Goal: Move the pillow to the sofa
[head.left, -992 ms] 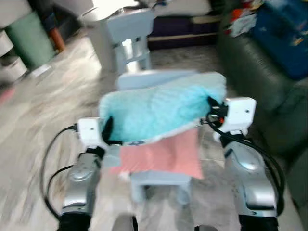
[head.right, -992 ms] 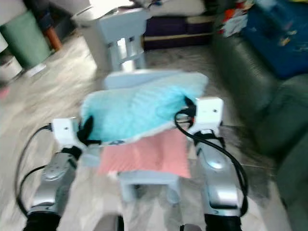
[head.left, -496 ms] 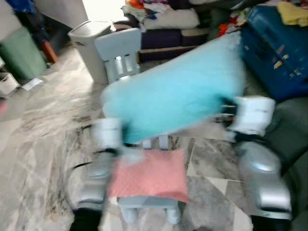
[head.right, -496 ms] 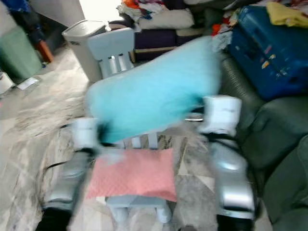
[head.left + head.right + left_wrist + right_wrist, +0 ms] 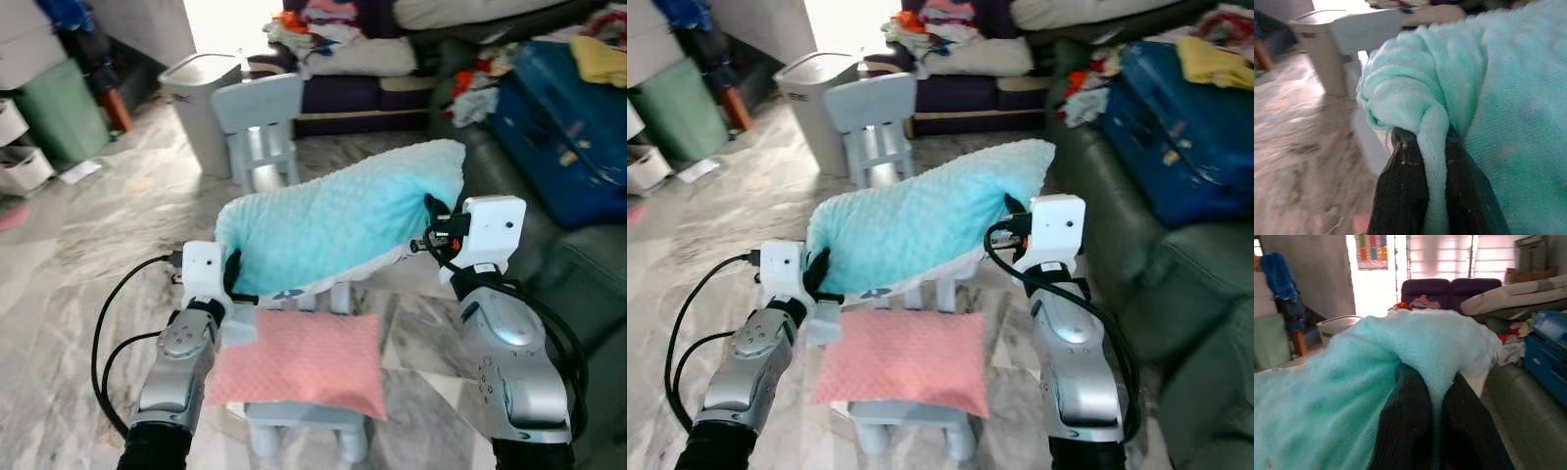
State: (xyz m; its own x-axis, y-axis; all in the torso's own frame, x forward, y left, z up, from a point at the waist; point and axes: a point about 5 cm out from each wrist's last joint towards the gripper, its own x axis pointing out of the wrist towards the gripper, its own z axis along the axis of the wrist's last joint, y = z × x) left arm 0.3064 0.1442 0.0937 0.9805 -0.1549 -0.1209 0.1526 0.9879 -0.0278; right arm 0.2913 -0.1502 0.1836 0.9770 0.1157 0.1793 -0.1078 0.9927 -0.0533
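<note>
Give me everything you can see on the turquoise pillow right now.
The turquoise pillow is a plump, oblong cushion in soft dimpled fleece, with a white underside edge showing. It is lifted clear above the pink pillow lying on the small chair, and tilted, its right end higher. The left gripper pinches a fold at one end, the right gripper pinches the other. The dark sofa stands to its right.

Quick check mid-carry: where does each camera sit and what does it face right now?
Left and right eye views: on the head, looking forward and down at the blue pillow held over the pink pillow on a small chair; both silver arms show.
Left wrist view: along the left tool, pinching a pillow corner.
Right wrist view: along the right tool, pinching the other end.
All views share the blue pillow.
</note>
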